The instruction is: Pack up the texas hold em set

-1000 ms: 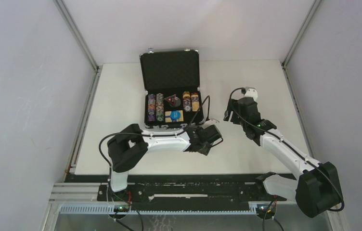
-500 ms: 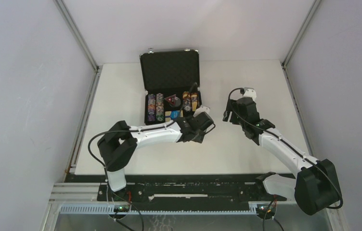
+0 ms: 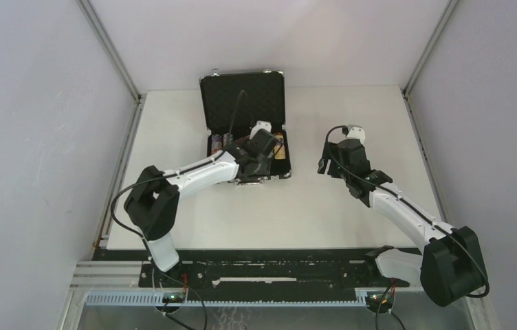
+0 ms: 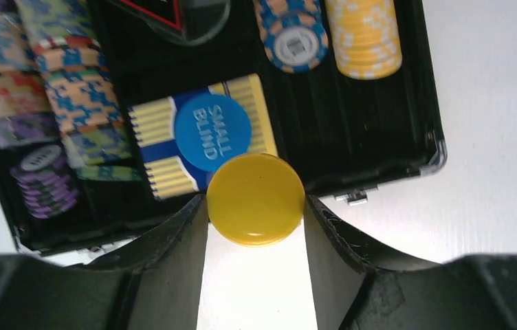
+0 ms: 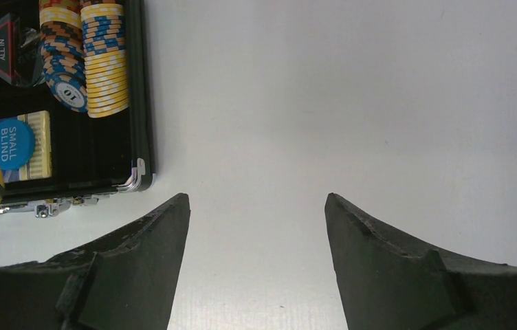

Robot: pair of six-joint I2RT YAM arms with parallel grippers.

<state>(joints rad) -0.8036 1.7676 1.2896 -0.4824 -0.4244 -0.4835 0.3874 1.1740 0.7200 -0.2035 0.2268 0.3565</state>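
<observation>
From above, the briefcase [image 3: 262, 103] stands open at the middle of the bench's [image 3: 173, 130] far edge with its lid upright. The left hand [image 3: 261, 146] hangs over its tray, while the right hand [image 3: 327, 162] waits off to the case's right over bare bench. The left wrist view shows that hand clamped on the yellow disc [image 4: 256, 199], pinched edge to edge between both fingers [image 4: 177, 237]. The disc sits above the case's near rim, just nearer than the card box [image 4: 245, 103], on which the blue disc [image 4: 212, 132] lies flat. Poker chips [image 4: 366, 34] are racked on either side and the triangular token [image 4: 173, 10] lies farther in. The step looks to be setting the yellow disc into the tray, and it seems not yet far enough in: let go here, it could strike the rim and roll out onto the bench. Better to carry it farther over the card box or the bare slot to that box's right, come down low, then spread the fingers slowly. The right wrist view shows the right hand released, fingers wide with nothing between them, above bare bench just off the case's near right corner.
</observation>
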